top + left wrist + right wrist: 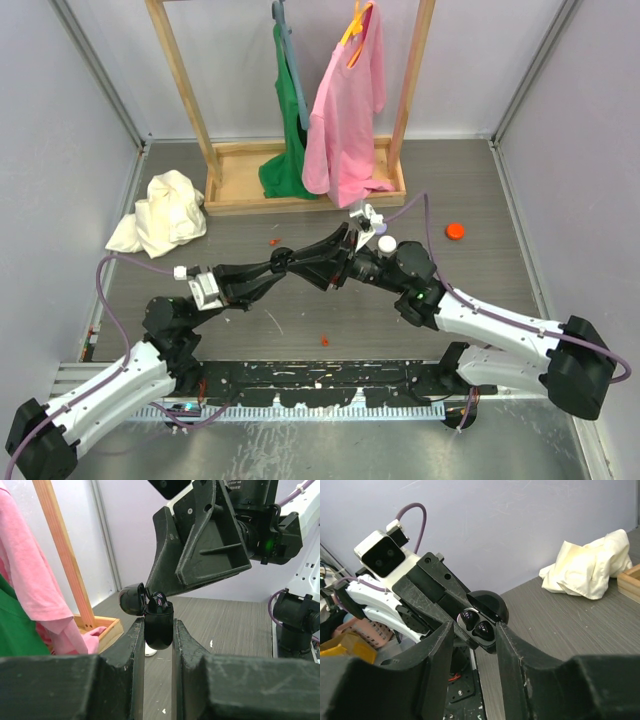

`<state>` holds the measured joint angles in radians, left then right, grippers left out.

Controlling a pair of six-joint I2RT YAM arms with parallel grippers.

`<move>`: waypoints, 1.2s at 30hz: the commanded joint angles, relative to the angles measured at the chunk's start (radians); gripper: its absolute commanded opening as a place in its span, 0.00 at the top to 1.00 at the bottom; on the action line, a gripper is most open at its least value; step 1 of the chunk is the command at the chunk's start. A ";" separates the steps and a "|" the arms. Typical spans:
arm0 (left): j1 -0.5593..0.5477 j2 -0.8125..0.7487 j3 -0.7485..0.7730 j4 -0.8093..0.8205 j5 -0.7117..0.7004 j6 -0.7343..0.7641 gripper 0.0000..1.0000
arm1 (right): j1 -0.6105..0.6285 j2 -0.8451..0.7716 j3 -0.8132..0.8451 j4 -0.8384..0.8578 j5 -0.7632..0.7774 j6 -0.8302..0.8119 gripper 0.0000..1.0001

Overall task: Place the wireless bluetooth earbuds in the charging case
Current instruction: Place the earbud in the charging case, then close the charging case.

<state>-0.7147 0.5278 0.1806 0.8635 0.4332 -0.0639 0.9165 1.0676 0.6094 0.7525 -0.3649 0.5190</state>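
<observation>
Cloth (160, 212), cream, crumpled: left of the top view, lying on the grey table (480, 200).

Left gripper (158, 636): left of centre in the top view, raised off the table. Jaws clamped on the lower body of the black charging case (159, 620), which stands upright. Its lid (131, 601) is hinged open and tipped toward the left of the left wrist view. Both earbuds (482, 628) sit side by side in the case, at the centre of the right wrist view.

Right gripper (473, 626): meets the case at the centre of the top view. Jaws parted a little, one either side of the case mouth, nothing gripped. Whether they touch the case cannot be told.

Pink shirt (345, 110) and green garment (290, 130): hanging on the wooden rack (180, 90), upper centre.

Orange cap (455, 231): right of centre, on the table.
</observation>
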 commanded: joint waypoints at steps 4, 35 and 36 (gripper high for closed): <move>-0.002 -0.010 0.008 0.012 0.008 -0.015 1.00 | -0.036 -0.052 0.084 -0.200 0.024 -0.114 0.47; -0.002 0.210 0.034 0.077 0.043 -0.095 1.00 | -0.133 0.141 0.344 -0.609 -0.503 -0.323 0.23; -0.002 0.215 0.034 0.074 0.035 -0.096 1.00 | -0.134 0.138 0.349 -0.623 -0.504 -0.336 0.23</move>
<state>-0.7151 0.7231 0.1745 0.8608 0.4911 -0.1471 0.7799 1.2263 0.8989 0.1425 -0.8101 0.2287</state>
